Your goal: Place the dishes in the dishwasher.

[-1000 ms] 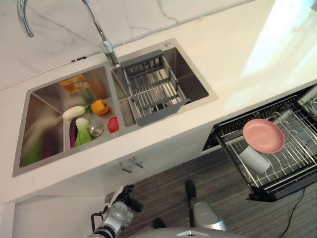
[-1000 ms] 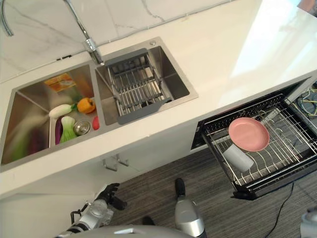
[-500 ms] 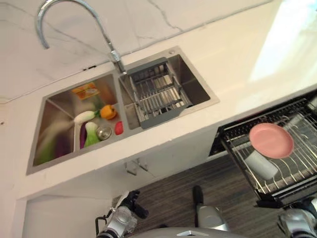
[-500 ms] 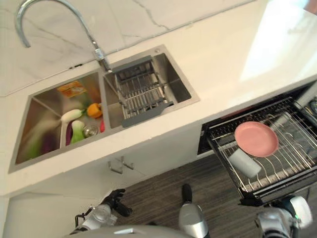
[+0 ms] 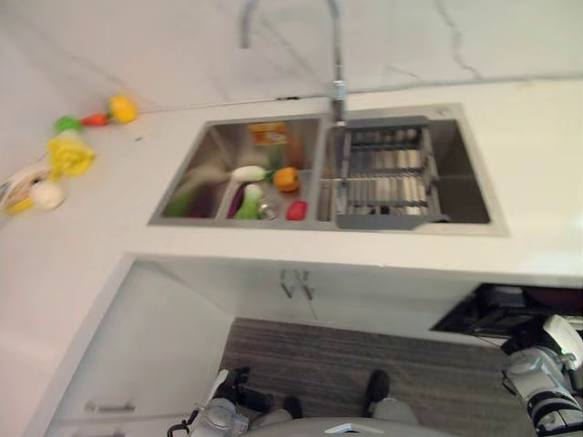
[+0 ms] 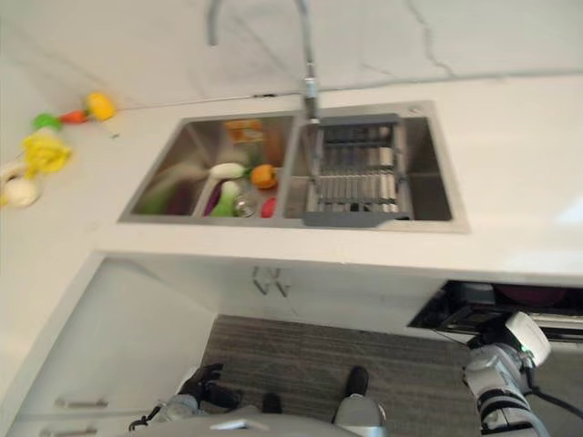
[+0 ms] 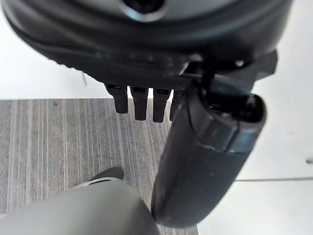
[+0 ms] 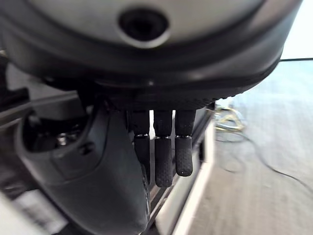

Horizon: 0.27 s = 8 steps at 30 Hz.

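Left hand idle, right hand pushing the dishwasher rack in — fingers [image 8: 164, 166] straight.

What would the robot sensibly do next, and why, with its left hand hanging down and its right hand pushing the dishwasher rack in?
Probably finish pushing the rack in, though that is a guess. The left hand hangs empty with relaxed fingers, low in front of the counter, while the right hand pushes the dishwasher rack in. The dishwasher rack peeks out open beneath the counter on the robot's right, and the grey drainer shows no dishes.
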{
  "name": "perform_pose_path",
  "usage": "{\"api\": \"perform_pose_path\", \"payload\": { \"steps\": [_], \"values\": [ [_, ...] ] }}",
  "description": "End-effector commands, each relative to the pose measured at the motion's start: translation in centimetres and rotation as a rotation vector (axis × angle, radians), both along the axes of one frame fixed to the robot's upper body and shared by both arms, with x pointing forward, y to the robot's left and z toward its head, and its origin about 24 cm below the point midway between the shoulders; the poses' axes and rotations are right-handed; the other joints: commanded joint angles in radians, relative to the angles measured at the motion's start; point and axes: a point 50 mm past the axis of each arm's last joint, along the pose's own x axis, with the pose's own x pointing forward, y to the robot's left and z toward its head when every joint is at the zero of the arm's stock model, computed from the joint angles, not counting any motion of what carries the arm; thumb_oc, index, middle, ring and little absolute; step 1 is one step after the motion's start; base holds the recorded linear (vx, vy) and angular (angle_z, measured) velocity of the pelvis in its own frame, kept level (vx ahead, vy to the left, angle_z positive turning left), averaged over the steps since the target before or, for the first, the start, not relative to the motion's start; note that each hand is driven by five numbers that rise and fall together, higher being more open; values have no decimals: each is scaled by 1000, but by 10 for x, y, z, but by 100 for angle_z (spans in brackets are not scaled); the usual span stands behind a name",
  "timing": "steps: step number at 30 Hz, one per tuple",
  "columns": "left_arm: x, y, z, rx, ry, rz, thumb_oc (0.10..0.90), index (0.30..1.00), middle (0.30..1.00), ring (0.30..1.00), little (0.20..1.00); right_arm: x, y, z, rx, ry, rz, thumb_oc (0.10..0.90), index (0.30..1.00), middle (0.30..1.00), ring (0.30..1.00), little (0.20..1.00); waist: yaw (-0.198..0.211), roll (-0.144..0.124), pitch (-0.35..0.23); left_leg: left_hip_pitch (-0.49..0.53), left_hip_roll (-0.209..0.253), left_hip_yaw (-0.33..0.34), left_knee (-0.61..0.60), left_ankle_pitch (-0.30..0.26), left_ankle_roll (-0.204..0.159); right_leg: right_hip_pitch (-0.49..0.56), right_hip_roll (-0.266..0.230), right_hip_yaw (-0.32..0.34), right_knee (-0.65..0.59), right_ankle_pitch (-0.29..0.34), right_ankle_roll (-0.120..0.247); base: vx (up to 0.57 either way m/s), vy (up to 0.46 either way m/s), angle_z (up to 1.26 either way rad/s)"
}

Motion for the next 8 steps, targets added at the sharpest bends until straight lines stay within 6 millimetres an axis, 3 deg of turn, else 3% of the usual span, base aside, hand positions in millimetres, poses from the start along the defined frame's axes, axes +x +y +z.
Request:
{"api": "perform_pose_path", "payload": {
  "steps": [1,2,6,7,8],
  "values": [
    [-6,8,-3,48,50,-67,800,900,900,900,900,91,32,60,-38,-330,225,800,900,900,900,900,71,-69,-17,-31,17,-69,-2,26,-55,190,-102,-8,19,-168,112,-1,-62,60],
    [-6,9,-3,49,50,-67,800,900,900,900,900,91,32,60,-37,-330,225,800,900,900,900,900,68,-70,-19,-33,16,-73,-2,27,-56,191,-102,-12,19,-169,113,5,-29,48],
    [-13,9,-6,31,85,-21,800,900,900,900,900,50,46,0,99,-116,181,800,900,900,900,900,81,-79,-29,-41,18,-108,-2,29,-59,205,-94,-40,19,-177,107,4,-47,57],
    [-13,10,-6,32,86,-20,800,900,900,900,900,50,47,-1,100,-115,181,800,900,900,900,900,80,-80,-30,-42,18,-109,-2,29,-59,205,-94,-40,19,-178,107,-1,-27,21],
    [-13,12,-6,35,91,0,800,900,900,900,900,27,53,-25,155,-20,147,800,900,900,900,900,75,-81,-33,-43,19,-112,-2,32,-61,206,-92,-42,19,-179,105,-2,-16,24]
  ]
}}
